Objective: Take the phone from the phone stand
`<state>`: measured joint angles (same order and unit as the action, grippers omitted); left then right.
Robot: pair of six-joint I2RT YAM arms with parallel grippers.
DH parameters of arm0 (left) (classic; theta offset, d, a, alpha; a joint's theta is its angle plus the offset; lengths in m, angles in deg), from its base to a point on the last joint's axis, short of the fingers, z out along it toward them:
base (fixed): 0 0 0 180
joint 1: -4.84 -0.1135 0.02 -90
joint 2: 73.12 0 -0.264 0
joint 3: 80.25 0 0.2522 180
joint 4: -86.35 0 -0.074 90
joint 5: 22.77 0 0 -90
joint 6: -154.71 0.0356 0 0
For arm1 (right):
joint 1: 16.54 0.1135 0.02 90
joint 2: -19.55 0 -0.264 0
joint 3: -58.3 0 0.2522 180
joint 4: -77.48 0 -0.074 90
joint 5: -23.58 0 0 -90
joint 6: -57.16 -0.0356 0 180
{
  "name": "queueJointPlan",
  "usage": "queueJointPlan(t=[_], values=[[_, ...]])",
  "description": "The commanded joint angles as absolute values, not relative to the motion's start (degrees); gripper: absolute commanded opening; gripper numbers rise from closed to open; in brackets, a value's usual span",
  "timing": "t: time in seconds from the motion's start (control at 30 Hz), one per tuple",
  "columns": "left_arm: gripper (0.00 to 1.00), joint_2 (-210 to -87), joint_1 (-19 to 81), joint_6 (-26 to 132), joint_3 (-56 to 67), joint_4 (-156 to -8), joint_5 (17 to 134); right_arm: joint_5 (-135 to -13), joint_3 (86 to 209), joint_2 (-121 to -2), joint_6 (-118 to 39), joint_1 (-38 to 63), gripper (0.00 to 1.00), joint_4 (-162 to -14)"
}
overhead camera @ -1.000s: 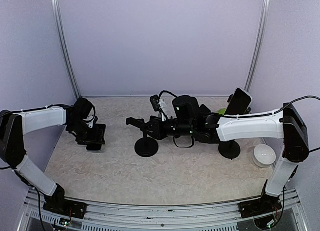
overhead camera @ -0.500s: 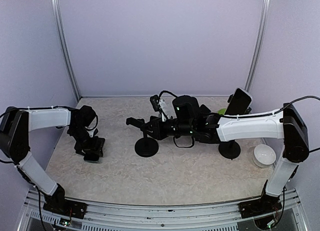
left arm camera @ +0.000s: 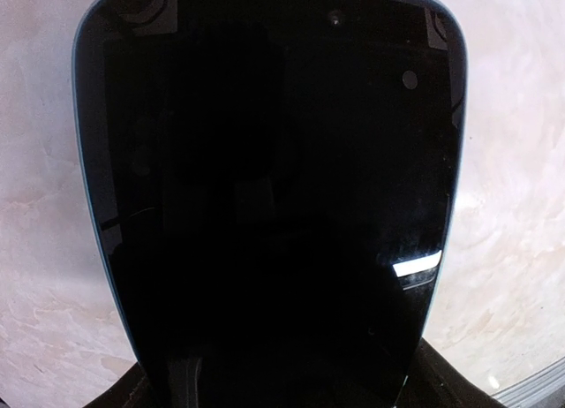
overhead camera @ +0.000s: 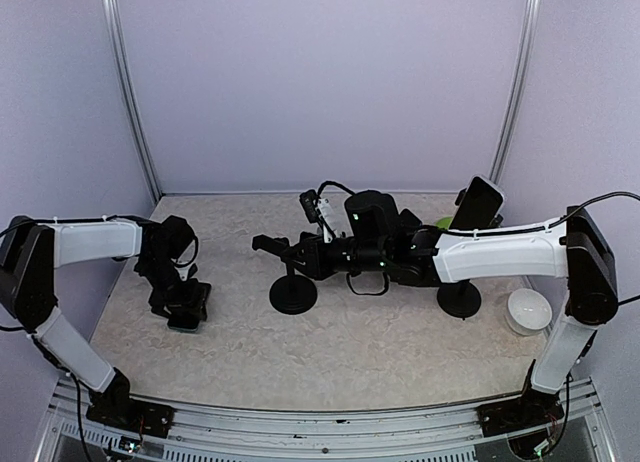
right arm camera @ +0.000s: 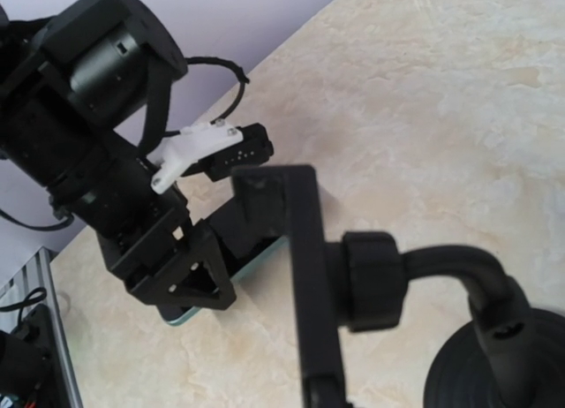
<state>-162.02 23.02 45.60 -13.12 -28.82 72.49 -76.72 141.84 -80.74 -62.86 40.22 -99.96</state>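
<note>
The left gripper is closed on the lower end of the dark, glass-fronted phone with a pale blue rim. It holds the phone low over the marbled beige table at the left side, well apart from the black round-based phone stand, whose cradle is empty. Whether the phone touches the table I cannot tell. The right gripper sits at that stand's stem, and the pictures do not show whether its jaws clamp it or merely flank it. The main risk, as I judge it, lies in the release. If the fingers part while the phone is tilted or off the surface, it could slap down or skid, and fingers lifted before they fully part could drag it along. A careless retreat by the right arm could tip the stand. Nearby, a second black stand carries another dark phone just beside the right forearm, where a sideways swing could knock it. A small white bowl stands near it, and a green object is mostly hidden.
</note>
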Motion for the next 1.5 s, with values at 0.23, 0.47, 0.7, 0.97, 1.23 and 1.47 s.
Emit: queueJointPlan(t=[0.23,0.47,0.7,0.97,1.23,1.47], values=[[0.79,-165.5,23.1,46.3,-13.6,-29.7,69.1,-77.7,144.0,-81.1,-62.8,39.8,0.0,-101.0],[0.99,-162.9,21.8,47.1,-12.4,-29.3,70.4,-78.0,144.4,-81.5,-62.8,39.8,0.0,-100.7],[0.99,-153.4,22.6,50.8,-8.6,-33.1,76.3,-78.4,144.7,-81.6,-62.7,39.8,0.0,-100.7],[0.94,-142.0,23.3,54.4,-6.2,-47.7,87.6,-78.2,144.3,-81.0,-62.5,39.9,0.0,-100.0],[0.83,-139.4,31.0,50.6,-4.8,-57.3,86.6,-78.0,144.6,-81.3,-62.7,39.9,0.0,-100.1],[0.74,-143.9,35.6,50.3,-2.3,-56.9,84.5,-78.2,145.6,-82.0,-62.5,39.9,0.0,-99.9]])
